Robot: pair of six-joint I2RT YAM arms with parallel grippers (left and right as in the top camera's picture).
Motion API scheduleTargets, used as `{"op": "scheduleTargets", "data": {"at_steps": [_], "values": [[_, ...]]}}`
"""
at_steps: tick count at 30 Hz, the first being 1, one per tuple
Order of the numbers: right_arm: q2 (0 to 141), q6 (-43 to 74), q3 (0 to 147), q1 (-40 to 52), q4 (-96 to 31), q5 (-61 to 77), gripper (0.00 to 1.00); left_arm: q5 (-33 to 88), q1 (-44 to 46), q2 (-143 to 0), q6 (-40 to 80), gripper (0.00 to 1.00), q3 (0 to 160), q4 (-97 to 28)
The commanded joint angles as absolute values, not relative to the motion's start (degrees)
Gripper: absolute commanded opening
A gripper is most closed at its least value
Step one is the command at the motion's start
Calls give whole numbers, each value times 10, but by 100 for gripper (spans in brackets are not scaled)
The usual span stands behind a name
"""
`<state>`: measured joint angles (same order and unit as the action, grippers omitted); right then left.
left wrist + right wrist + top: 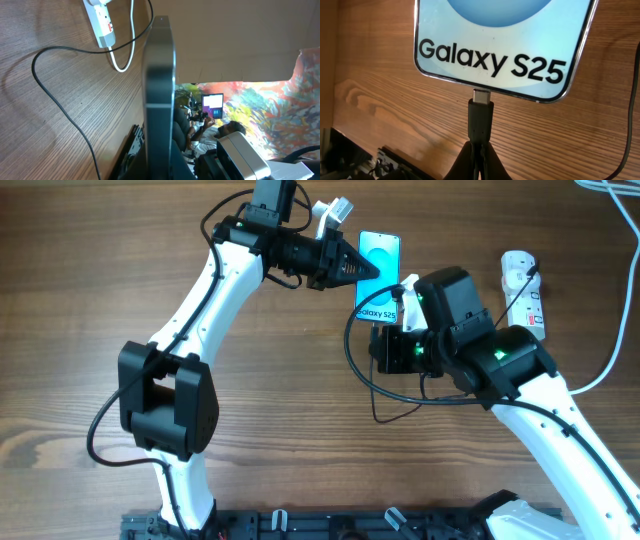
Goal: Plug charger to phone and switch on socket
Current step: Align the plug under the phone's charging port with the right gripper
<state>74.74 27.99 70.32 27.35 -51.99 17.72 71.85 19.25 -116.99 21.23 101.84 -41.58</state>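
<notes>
The wooden table (300, 445) carries the white socket (524, 295), its thick white lead (132, 20) and the charger's (348, 345) thin black cable.

We see the phone (505, 45) over the wooden table (390, 110), its pale blue screen reading "Galaxy S25" in black. The charger (480, 120) stands upright below it, its metal tip meeting the middle of the phone's lower edge; how deep it sits we cannot tell. The right gripper (479, 159) pinches the plug from beneath.
</notes>
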Motion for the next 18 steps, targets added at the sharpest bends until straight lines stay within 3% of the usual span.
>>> {"op": "scheduleTargets", "data": {"at_steps": [1, 18], "values": [[755, 269, 710, 277, -519, 163, 4, 740, 194, -1146, 197, 4, 1024, -414], [756, 269, 710, 277, -515, 178, 4, 741, 194, -1146, 197, 4, 1024, -414]]}}
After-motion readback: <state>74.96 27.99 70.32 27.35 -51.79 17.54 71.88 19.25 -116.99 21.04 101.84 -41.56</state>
